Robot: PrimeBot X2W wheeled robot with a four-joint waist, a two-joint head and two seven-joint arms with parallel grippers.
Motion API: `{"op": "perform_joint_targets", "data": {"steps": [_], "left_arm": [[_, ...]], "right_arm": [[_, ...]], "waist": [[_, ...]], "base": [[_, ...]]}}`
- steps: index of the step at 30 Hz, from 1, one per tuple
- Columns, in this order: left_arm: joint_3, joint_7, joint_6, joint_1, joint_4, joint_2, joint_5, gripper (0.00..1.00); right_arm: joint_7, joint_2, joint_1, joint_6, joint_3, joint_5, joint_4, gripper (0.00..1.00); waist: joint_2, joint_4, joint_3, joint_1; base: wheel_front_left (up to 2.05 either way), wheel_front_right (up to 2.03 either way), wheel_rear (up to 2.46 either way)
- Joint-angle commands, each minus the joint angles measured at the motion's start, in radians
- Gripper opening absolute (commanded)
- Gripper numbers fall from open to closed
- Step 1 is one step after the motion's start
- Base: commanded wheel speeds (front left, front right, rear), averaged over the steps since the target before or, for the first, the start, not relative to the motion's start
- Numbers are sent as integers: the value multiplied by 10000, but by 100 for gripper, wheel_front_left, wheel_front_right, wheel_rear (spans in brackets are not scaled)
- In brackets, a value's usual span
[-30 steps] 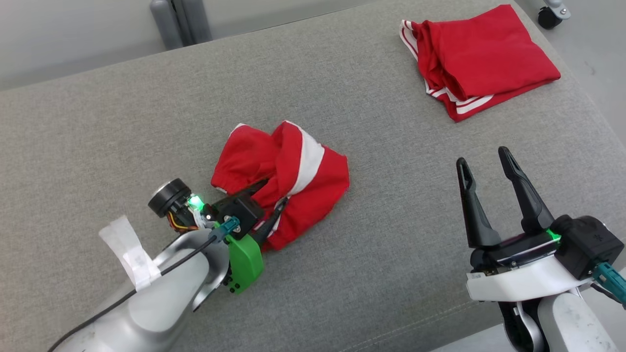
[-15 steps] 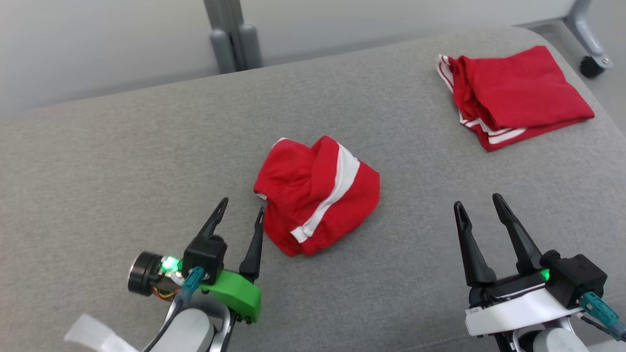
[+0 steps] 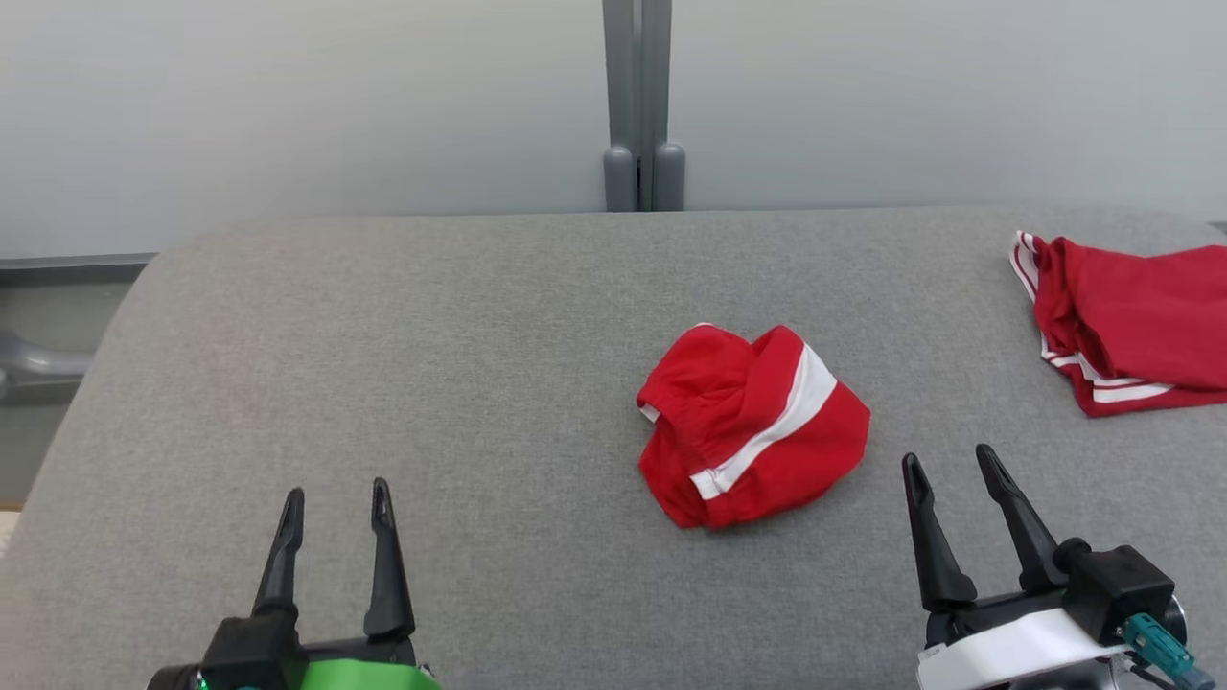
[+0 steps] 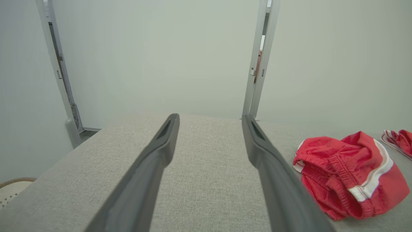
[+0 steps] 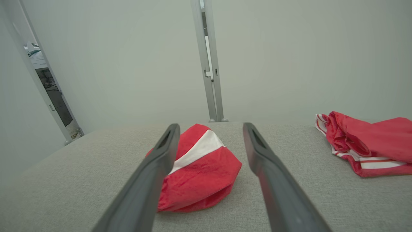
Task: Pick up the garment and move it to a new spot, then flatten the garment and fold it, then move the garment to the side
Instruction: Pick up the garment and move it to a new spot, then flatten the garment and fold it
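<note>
One garment [image 3: 752, 426]: soft red cloth, white stripe, gathered elastic band, crumpled into a rounded heap, centre-right of the head view on coarse grey woven surface [image 3: 431, 335].
left gripper [image 3: 337, 489], lower left: tapered dark fingers spread wide, empty.
right gripper [image 3: 948, 455], lower right: likewise wide, empty.
folded red garment [image 3: 1131, 321], right edge.

Matt red cloth garment [image 3: 752, 426]; rough grey woven fabric surface [image 3: 431, 364]; smooth matt blk pincer fingers [image 3: 383, 561]

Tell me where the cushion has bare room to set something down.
The widest bare patch of cushion lies between the left gripper, the far edge and the crumpled garment. The right side is crowded: right gripper, folded garment.
</note>
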Motion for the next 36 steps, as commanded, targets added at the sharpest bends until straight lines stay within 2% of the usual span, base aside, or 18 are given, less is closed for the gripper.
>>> {"op": "perform_joint_targets", "data": {"steps": [1, 4, 7, 11, 15, 22, 36], "left_arm": [[326, -24, -199, 429, -207, -209, 248, 100], [1083, -24, -822, 982, -615, -651, 737, 100], [1337, -14, -1470, 1304, -809, -854, 1515, 100], [1323, -14, -2023, 1456, -627, -1035, 2147, 100], [1396, -14, -2371, 1495, -550, -1193, 2291, 100], [1476, -14, -2631, 1463, -491, -1300, 2493, 100], [1302, -15, -2590, 1355, -418, -1339, 2452, 100]], "right_arm": [[4, 26, 170, -7, -86, -123, 7, 100], [4, 95, 340, -7, -148, -153, -52, 100], [4, 120, 481, -8, -151, -151, -68, 100], [4, 120, 625, -8, -135, -183, -32, 100], [4, 94, 641, -8, -92, -204, -7, 100], [4, 73, 562, -7, -35, -129, 145, 100], [4, 5, 540, -7, 54, -3, 250, 100]], "waist": [[0, 544, -538, 1], [0, 579, -553, 1], [0, 600, -538, 1], [0, 571, -510, 1], [0, 494, -474, 1], [0, 385, -447, 1], [0, 297, -380, 1]], "base": [[0, 0, 0], [0, 0, 0], [0, 0, 0], [0, 0, 0], [0, 0, 0], [0, 0, 0], [0, 0, 0]]}}
